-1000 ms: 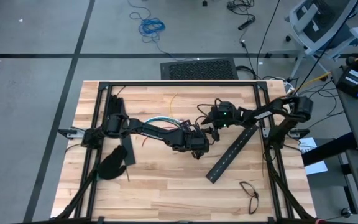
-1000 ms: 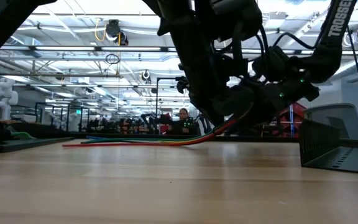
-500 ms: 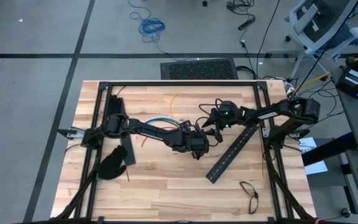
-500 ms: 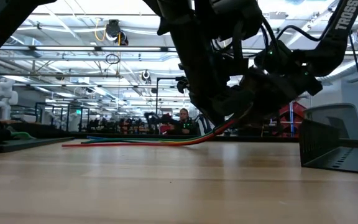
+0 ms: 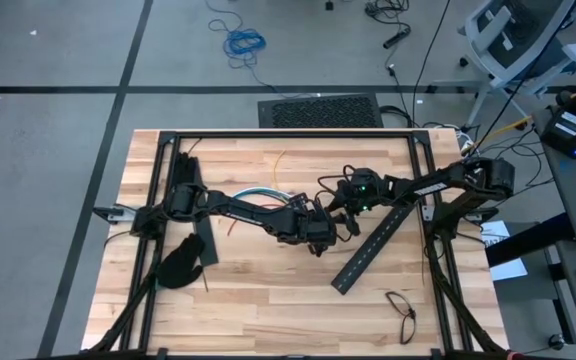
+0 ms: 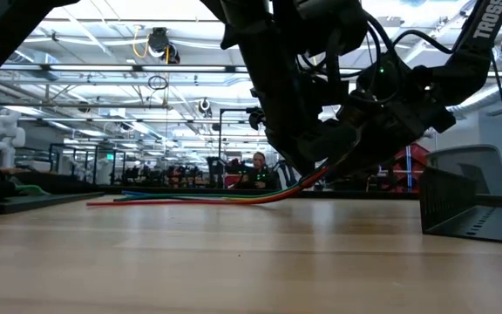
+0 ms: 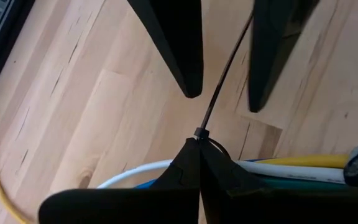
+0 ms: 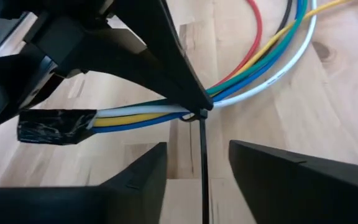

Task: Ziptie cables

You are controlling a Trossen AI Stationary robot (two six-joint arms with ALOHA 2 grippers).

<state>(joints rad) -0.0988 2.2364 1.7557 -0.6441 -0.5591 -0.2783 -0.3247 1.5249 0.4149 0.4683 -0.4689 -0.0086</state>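
Red, yellow, green, blue, white cables (image 8: pixel 253 65) bundled on wooden counter (image 8: pixel 328 112); we see left fingers (image 8: pixel 185 93) pinched shut on the ziptie's head, right fingers (image 8: pixel 135 180) apart astride thin dark ziptie (image 8: pixel 203 155).

Coloured cables (image 6: pixel 199 199) flat along the table (image 6: pixel 234 262) (one end lifted among dark arms).

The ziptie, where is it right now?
The ziptie is near the table's middle, looped around the cables. Its tail sticks out between the right hand's open fingers, and the left hand is pinched shut at the loop.
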